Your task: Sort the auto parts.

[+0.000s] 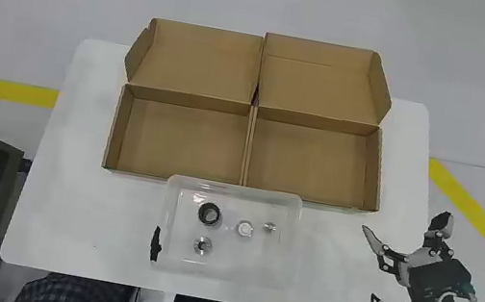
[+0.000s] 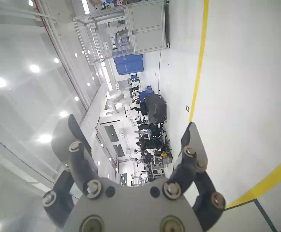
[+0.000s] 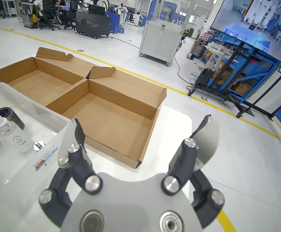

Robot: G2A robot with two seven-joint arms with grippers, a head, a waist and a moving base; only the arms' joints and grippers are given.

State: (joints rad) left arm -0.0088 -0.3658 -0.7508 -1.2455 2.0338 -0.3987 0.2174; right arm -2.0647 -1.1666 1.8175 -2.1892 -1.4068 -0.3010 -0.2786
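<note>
A clear plastic tray at the table's front middle holds the parts: a black ring-shaped bearing, a small white bottle, a little metal piece and a metal nut. The right wrist view shows the tray with the black bearing, the bottle and the metal piece. My right gripper is open and holds nothing, over the table's front right corner, right of the tray. My left gripper is open and holds nothing, facing the room away from the table.
Two open cardboard boxes, left and right, stand side by side behind the tray with lids folded back. A small black piece sits at the tray's left edge. Bare white table lies on both sides of the tray.
</note>
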